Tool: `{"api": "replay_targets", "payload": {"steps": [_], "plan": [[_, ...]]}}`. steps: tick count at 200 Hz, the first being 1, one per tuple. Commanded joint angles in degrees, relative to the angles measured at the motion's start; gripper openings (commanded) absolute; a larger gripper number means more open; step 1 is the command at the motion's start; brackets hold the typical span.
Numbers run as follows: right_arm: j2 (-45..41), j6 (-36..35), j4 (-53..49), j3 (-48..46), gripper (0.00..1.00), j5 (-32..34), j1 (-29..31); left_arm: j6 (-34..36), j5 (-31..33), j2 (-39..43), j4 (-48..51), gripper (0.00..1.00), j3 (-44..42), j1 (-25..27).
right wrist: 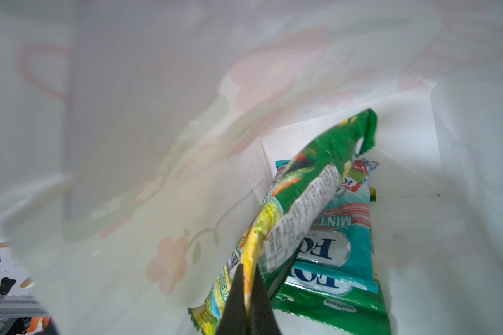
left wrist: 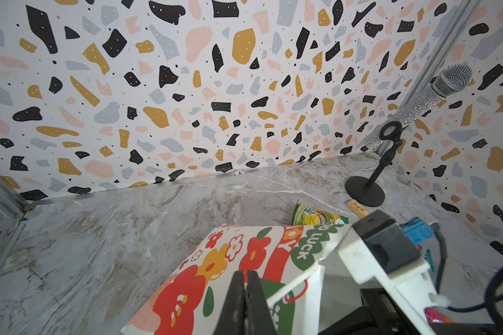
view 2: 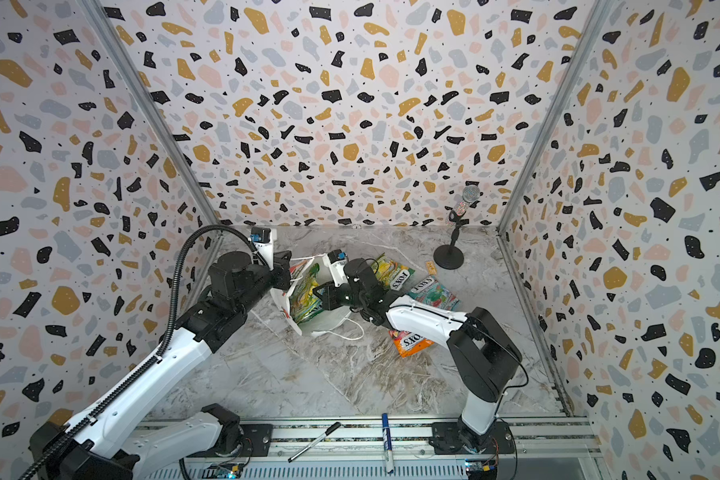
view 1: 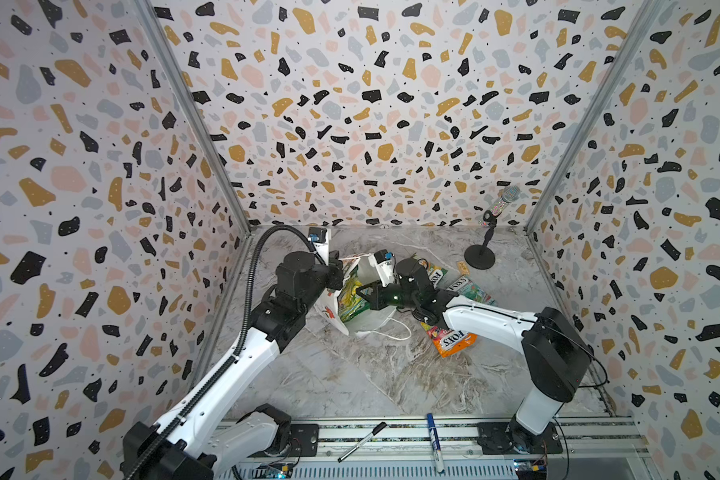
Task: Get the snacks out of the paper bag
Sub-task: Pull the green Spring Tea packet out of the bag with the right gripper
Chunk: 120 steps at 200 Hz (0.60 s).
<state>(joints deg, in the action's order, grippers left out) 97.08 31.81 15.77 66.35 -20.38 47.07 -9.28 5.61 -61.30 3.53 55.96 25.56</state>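
Note:
The white paper bag (view 1: 366,322) with red flowers (left wrist: 215,261) lies tilted, its mouth facing right. My left gripper (view 1: 336,277) (left wrist: 246,278) is shut on the bag's upper rim. My right gripper (view 1: 360,291) (right wrist: 247,278) reaches inside the bag and is shut on the edge of a green-yellow snack packet (right wrist: 296,203) (view 1: 352,299). Under it in the bag lie a teal packet (right wrist: 346,232) and a green one (right wrist: 331,310). Three packets lie on the table right of the bag: green-yellow (view 1: 435,272), teal (view 1: 472,291) and orange (view 1: 454,343).
A glittery microphone on a black stand (view 1: 487,232) is at the back right, with a small yellow pack (view 1: 462,268) beside its base. Two markers (view 1: 362,440) (view 1: 435,440) lie on the front rail. Patterned walls close three sides.

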Motion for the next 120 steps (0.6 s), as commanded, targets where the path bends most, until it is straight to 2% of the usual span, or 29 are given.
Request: {"api": "replay_targets", "payload": {"steps": [1, 120], "plan": [[-5.5, -4.3, -0.8, 0.2, 0.0, -0.1, 0.3, -0.4, 1.5, 0.6, -2.4, 0.0, -0.3, 0.0], [-21.5, -11.8, -6.9, 0.4, 0.0, 2.0, 0.7, -0.2, 1.9, 0.7, -2.3, 0.0, -0.3, -0.1]]}}
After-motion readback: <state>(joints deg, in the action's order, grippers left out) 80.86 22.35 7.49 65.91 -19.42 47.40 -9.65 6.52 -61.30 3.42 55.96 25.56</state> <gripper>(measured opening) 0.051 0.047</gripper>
